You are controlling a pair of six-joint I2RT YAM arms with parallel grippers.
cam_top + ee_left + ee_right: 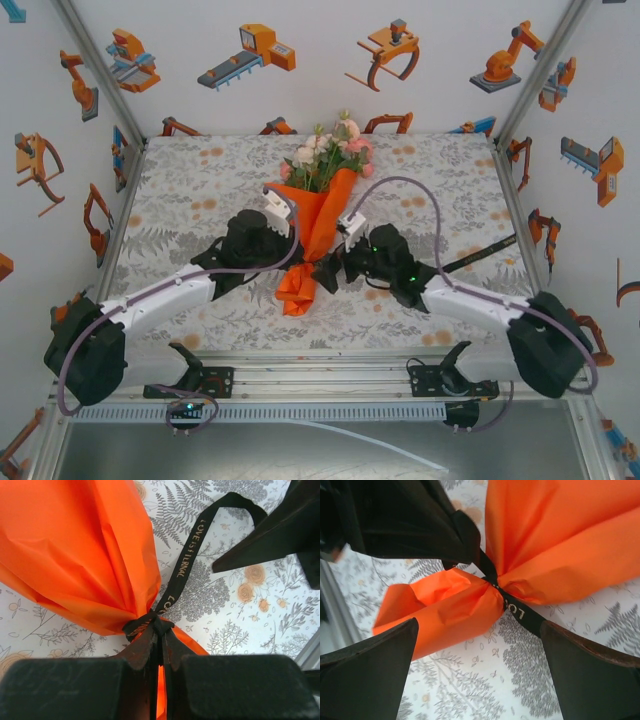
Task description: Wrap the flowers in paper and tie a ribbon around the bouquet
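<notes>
One high overview from behind the arms, two close wrist views.
The top camera looks down and forward from the near edge across the whole surface (200, 180). The wrist cameras look past the left tool (159, 630) and the right tool (480, 625), both low and very near the bouquet (320, 215) at its tied neck, only the left one holding the ribbon (185, 565).

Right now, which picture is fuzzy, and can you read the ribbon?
Left wrist: the ribbon is sharp, and its gold letters seem to say LOVE IS ETERNAL; the left gripper, up close, is dark and blurry. Right wrist: the right gripper shows as soft dark shapes, while the paper is bright and clear. Top external: even light, faint shadows.
</notes>
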